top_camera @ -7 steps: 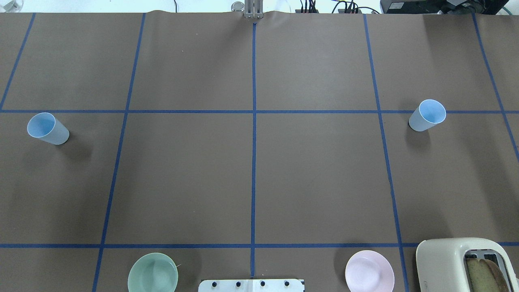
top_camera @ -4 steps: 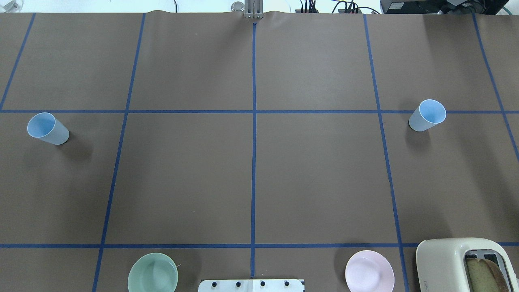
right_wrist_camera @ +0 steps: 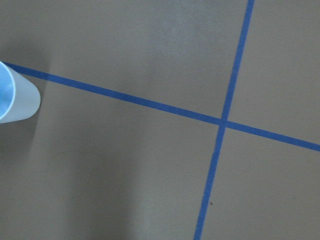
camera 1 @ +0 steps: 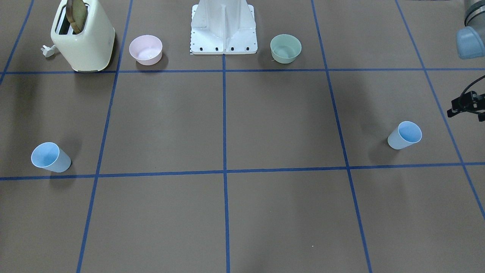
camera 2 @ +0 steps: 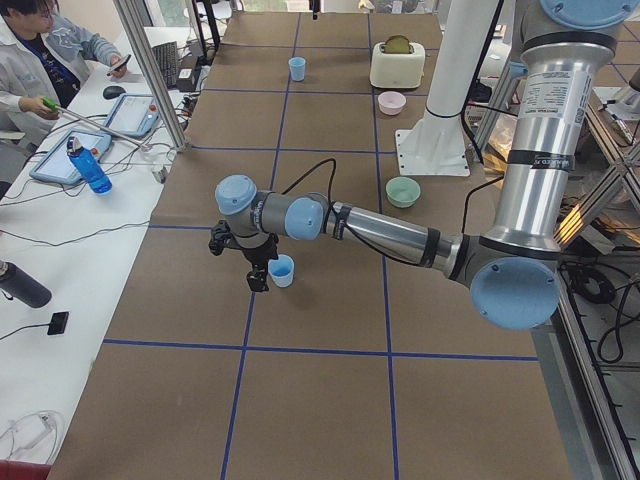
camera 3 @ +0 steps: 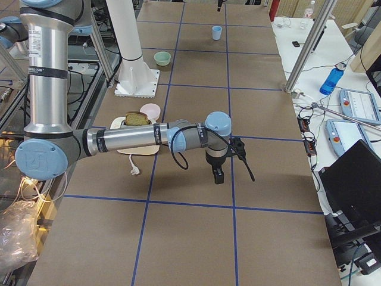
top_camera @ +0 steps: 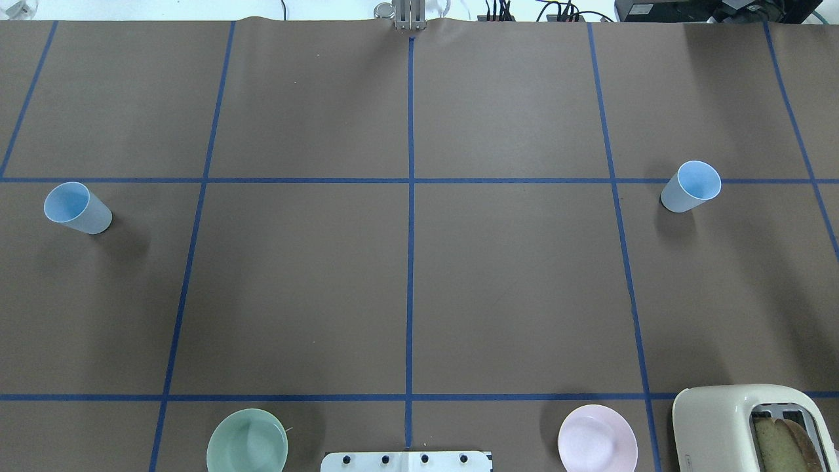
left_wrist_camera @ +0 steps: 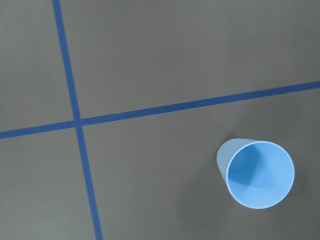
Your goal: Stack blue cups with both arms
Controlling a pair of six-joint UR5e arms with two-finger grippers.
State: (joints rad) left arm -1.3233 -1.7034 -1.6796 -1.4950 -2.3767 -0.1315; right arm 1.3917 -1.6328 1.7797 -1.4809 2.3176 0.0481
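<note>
Two pale-blue cups stand upright, far apart. One cup is at the table's left, also in the front view, the left side view and the left wrist view. The other cup is at the right, also in the front view and at the right wrist view's edge. My left gripper hangs just beside the left cup; it is empty, but I cannot tell whether it is open or closed. My right gripper hangs well above the table; its state is unclear. Neither arm shows overhead.
A mint-green bowl and a pink bowl sit near the white base pedestal. A cream toaster with bread stands at the near right corner. A black part of the left arm shows at the front view's right edge.
</note>
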